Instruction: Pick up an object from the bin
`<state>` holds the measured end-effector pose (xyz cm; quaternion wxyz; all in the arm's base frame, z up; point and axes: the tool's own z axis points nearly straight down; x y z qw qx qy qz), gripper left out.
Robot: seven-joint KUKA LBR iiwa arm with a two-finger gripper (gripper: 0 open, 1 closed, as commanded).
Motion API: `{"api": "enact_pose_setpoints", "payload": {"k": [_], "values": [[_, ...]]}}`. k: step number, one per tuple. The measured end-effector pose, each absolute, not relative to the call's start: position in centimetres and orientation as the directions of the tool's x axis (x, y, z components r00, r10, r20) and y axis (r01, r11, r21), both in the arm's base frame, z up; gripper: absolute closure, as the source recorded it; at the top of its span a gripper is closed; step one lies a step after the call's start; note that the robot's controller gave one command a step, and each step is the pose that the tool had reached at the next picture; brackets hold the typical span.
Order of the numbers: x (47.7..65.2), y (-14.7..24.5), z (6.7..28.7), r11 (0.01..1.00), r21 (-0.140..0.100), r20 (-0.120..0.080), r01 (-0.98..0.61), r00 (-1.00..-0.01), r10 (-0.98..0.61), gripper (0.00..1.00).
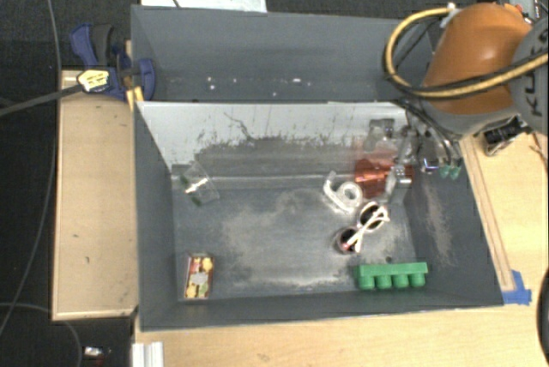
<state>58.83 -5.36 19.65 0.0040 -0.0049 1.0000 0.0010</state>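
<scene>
Jaws: low in the far right part of the bin (257, 57), under the orange wrist cover (480, 57); I cannot tell whether they are open, closed or gripping anything.
Task's thing: probably the reddish-brown crumpled piece (371, 173), just beside the jaws on the view's left; whether they touch it is unclear.
White ring (343, 194): near the jaws, a little further left and toward the front wall.
White sunglasses (364, 228): in front of the jaws, just past the ring.
Green block (392, 275): well apart from the jaws, by the front wall.
Yellow-and-red packet (198, 276): far left of the jaws, front corner.
Pale scrap (196, 185): far left of the jaws, by the side wall.
Step in hand: by my judgement, settling on 1 thing to grasp.
Doing it well: centre the jaws over the reddish piece alone, stay clear of the wall behind, and close before lifting straight up.
Risk: a soft, crumpled piece may slip, or the ring may get nudged.
</scene>
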Motion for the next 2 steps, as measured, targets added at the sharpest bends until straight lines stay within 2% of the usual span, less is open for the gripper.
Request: {"api": "enact_pose_setpoints", "payload": {"k": [1, 2], "values": [[57.0, 2.0, 19.3, 0.989, 0.004, -0.012, -0.148, -0.989, -0.148, 0.0], [57.0, -0.1, 18.5, 0.993, 0.007, -0.016, -0.116, -0.993, -0.116, 0.0]]}}
